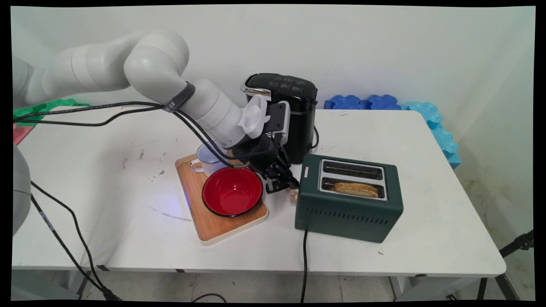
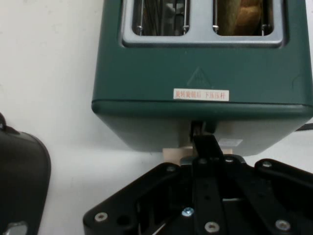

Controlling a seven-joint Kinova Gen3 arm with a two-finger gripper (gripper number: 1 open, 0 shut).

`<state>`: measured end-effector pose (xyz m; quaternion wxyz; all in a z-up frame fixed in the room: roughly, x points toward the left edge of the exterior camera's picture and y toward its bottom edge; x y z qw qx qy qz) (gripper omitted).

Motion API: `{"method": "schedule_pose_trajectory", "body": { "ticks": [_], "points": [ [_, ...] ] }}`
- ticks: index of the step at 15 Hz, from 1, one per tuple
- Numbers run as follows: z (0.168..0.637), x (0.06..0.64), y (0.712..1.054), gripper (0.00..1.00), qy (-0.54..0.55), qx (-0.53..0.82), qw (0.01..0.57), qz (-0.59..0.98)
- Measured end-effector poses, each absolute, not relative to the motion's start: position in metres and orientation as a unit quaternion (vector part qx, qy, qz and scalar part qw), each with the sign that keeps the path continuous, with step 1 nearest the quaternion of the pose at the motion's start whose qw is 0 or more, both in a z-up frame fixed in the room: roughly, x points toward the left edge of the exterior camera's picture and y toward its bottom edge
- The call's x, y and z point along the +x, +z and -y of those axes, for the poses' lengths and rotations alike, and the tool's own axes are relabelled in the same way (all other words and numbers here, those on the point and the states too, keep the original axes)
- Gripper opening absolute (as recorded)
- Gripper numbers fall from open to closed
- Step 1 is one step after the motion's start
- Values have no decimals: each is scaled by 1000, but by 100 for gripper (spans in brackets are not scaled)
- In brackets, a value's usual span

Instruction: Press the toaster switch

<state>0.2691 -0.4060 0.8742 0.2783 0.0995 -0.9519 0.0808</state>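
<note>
A dark green two-slot toaster stands right of centre, with a slice of toast in its near slot. My gripper is low at the toaster's left end, fingers shut together. In the hand view the toaster fills the top, the toast shows in the right slot, and my gripper has its joined tips at the lever slot, right above the beige lever knob. The knob sits low on the end wall. Nothing is held between the fingers.
Just left of the gripper, a wooden tray carries a red bowl and a white mug. Behind the gripper stands a black coffee machine. The toaster's cord hangs over the front edge. Blue foam mats lie behind the table at right.
</note>
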Motion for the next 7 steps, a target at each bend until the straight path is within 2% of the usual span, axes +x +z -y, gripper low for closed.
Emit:
{"method": "schedule_pose_trajectory", "body": {
  "ticks": [7],
  "points": [
    [405,275,869,0,80,100,275,953]
  ]
}}
